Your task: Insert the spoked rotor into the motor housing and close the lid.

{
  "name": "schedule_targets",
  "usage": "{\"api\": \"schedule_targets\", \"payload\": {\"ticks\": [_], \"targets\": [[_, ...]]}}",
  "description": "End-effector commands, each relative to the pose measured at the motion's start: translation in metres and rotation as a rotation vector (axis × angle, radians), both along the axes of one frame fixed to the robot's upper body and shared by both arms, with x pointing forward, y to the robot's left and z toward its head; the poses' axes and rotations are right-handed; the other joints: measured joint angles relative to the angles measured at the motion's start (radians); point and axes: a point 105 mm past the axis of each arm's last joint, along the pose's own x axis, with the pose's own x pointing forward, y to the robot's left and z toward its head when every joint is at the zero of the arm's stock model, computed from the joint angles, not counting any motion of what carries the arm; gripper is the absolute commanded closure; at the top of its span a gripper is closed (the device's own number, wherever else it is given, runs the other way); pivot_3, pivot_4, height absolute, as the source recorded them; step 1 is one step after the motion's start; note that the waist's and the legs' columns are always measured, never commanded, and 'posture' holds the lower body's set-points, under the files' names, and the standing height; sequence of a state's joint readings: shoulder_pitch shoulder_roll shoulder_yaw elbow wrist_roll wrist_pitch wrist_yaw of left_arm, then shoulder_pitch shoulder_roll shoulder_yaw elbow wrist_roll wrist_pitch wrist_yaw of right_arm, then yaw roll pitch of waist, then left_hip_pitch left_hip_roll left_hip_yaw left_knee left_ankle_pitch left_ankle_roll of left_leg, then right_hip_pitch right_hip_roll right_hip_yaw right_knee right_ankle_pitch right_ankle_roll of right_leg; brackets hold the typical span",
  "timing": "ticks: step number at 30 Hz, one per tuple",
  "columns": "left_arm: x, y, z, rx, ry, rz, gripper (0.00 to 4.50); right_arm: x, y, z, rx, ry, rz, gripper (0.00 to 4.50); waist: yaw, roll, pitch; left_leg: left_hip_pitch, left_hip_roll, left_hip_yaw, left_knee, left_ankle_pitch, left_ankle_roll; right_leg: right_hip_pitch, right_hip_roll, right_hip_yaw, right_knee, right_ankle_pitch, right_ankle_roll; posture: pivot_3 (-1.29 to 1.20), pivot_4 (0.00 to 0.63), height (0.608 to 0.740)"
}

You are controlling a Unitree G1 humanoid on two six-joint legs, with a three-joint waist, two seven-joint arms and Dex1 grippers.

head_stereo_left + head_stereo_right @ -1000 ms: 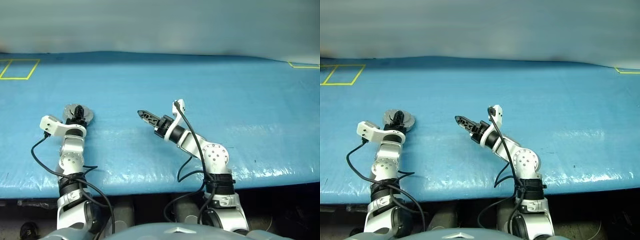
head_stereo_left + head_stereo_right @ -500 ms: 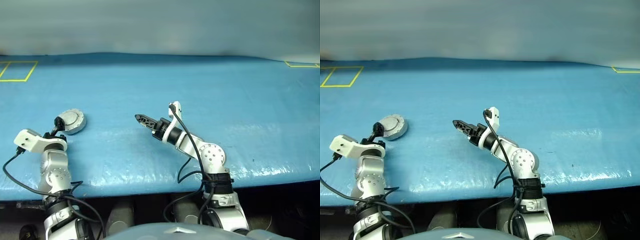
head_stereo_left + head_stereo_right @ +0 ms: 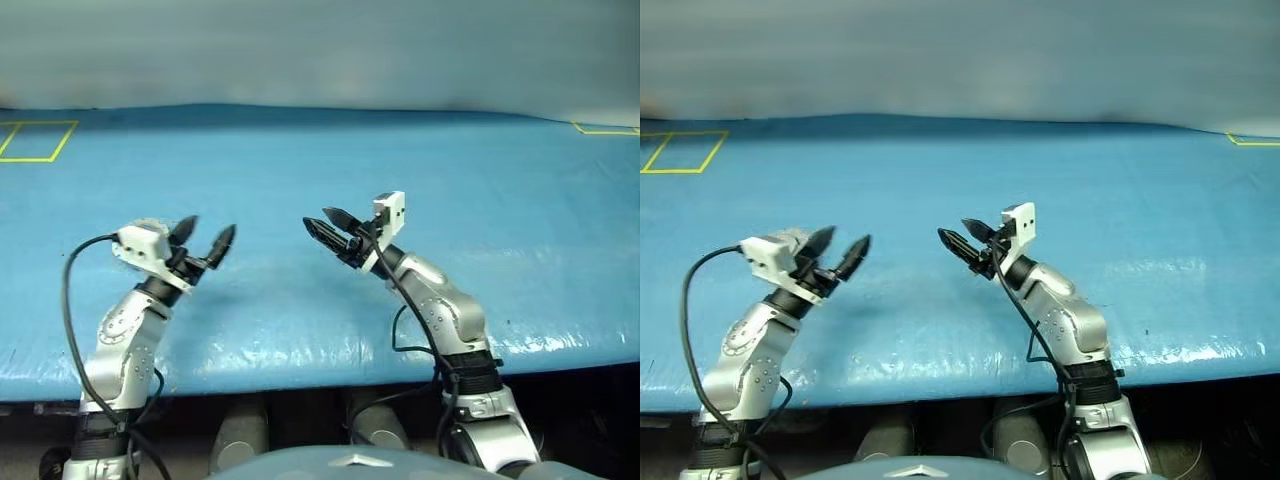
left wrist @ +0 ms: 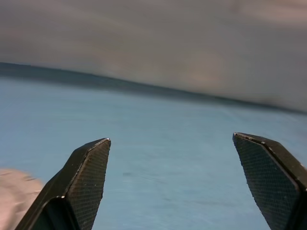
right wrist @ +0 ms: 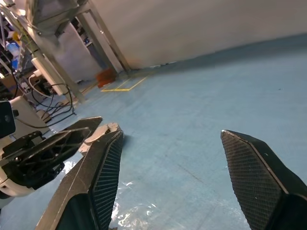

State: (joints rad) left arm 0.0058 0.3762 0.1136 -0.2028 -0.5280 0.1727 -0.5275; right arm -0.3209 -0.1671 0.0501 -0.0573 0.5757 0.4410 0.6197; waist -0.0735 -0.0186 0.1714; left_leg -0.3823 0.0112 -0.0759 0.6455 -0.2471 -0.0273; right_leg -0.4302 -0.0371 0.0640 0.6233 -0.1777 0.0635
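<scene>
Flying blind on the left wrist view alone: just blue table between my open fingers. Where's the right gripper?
Observer: Above the blue table, the right gripper is to the right of the left gripper, tips pointing toward it.
Operator: Holding anything?
Observer: No, its fingers stand apart, nothing between them.
Operator: The grey blur at my view's edge?
Observer: Likely the motor housing: a silver edge peeks out behind the left gripper.

Two end effectors, left (image 3: pixel 203 238) and right (image 3: pixel 331 228), one blue table (image 3: pixel 420 170), two yellow floor-tape outlines (image 3: pixel 28 140)
</scene>
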Motion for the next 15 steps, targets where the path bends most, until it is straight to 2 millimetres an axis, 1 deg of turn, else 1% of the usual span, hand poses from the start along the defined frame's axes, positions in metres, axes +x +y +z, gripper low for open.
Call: {"api": "schedule_targets", "payload": {"ticks": [1, 2, 3, 4, 6, 7, 11, 15], "targets": [[-0.013, -0.018, -0.004, 0.186, -0.029, -0.154, 0.05, 0.009, -0.028, 0.002, -0.187, -0.140, -0.088, 1.06, -0.001, 0.000, 0.000, 0.000, 0.000, 0.000, 0.000, 0.000, 0.000, 0.000, 0.000, 0.000, 0.000, 0.000, 0.000, 0.00, 0.150, 0.740], [-0.015, -0.021, -0.008, 0.222, -0.020, -0.187, 0.05, 0.012, -0.037, -0.004, -0.282, -0.164, -0.118, 1.06, 0.000, 0.000, 0.000, 0.001, 0.000, 0.000, 0.000, 0.000, 0.000, 0.000, 0.000, 0.000, 0.001, 0.000, 0.000, 0.00, 0.150, 0.740], [-0.018, -0.023, -0.011, 0.252, -0.011, -0.217, 0.02, 0.014, -0.045, -0.010, -0.366, -0.181, -0.132, 0.90, 0.002, 0.001, 0.001, 0.001, 0.000, 0.000, 0.000, 0.000, 0.000, 0.000, 0.000, 0.000, 0.001, 0.000, 0.000, 0.00, 0.150, 0.740], [-0.020, -0.024, -0.013, 0.269, -0.006, -0.236, 0.00, 0.015, -0.050, -0.014, -0.416, -0.193, -0.137, 0.71, 0.003, 0.000, 0.001, 0.001, 0.000, 0.001, 0.000, 0.000, 0.000, 0.000, 0.000, 0.000, 0.000, 0.000, 0.000, 0.00, 0.150, 0.740], [-0.022, -0.021, -0.021, 0.352, 0.003, -0.256, 0.00, 0.019, -0.066, -0.023, -0.518, -0.195, -0.160, 0.19, 0.003, 0.000, 0.001, 0.001, 0.000, 0.002, 0.000, 0.000, 0.000, -0.001, 0.000, 0.001, 0.000, -0.001, 0.000, 0.00, 0.150, 0.740], [-0.022, -0.019, -0.024, 0.373, 0.009, -0.255, 0.00, 0.020, -0.072, -0.025, -0.546, -0.195, -0.171, 0.04, 0.004, 0.000, 0.001, 0.001, 0.000, 0.002, 0.000, 0.000, 0.000, -0.001, 0.000, 0.001, 0.000, -0.001, 0.000, 0.00, 0.150, 0.740], [-0.016, -0.011, -0.025, 0.383, -0.001, -0.194, 0.00, 0.023, -0.091, -0.032, -0.633, -0.175, -0.217, 0.04, 0.007, -0.001, 0.002, 0.000, 0.000, 0.002, 0.000, 0.000, 0.000, -0.001, 0.000, 0.001, 0.000, 0.000, 0.000, 0.00, 0.150, 0.740], [-0.009, -0.004, -0.021, 0.374, -0.024, -0.123, 0.00, 0.025, -0.105, -0.036, -0.665, -0.149, -0.277, 0.04, 0.010, -0.002, 0.003, 0.000, 0.000, 0.002, 0.000, 0.000, 0.000, -0.001, 0.000, 0.002, 0.000, 0.000, 0.000, 0.00, 0.150, 0.740]]}}
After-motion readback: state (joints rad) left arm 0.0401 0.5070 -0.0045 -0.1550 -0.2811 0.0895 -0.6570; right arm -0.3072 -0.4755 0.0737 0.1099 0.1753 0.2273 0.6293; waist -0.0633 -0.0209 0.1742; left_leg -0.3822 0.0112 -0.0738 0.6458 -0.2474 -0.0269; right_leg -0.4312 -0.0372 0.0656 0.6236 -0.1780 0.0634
